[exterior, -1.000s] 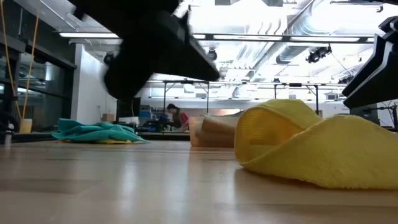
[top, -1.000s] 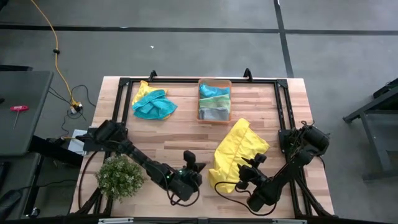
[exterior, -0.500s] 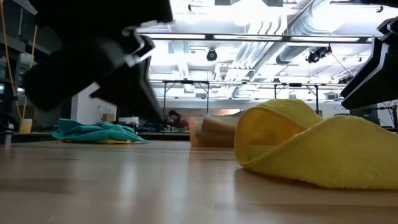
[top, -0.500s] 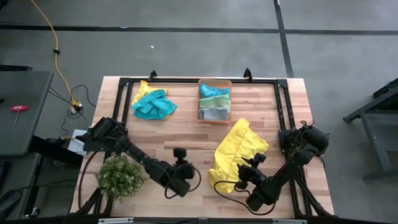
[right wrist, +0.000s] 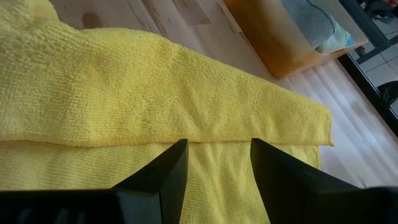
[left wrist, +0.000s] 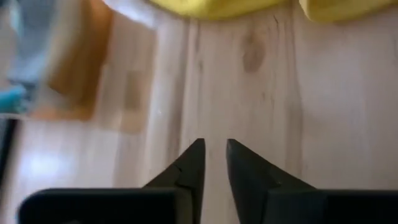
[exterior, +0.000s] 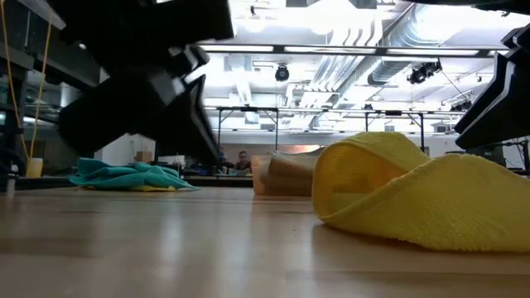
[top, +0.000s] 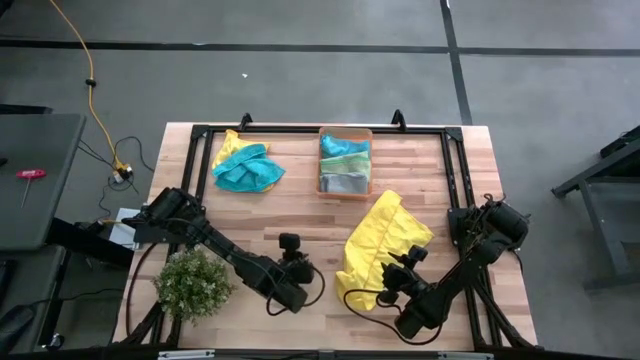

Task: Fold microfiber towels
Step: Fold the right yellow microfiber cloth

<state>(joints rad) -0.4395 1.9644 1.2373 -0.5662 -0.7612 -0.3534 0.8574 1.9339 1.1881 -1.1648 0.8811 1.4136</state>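
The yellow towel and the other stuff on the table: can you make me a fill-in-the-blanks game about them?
1. The towel under the right gripper is ____.
2. The folded towels sit inside the orange ____.
3. The left gripper hangs over bare ____, holding nothing.
4. The crumpled teal towel lies at the table's far ____ side.

Missing words: yellow; bin; wood; left
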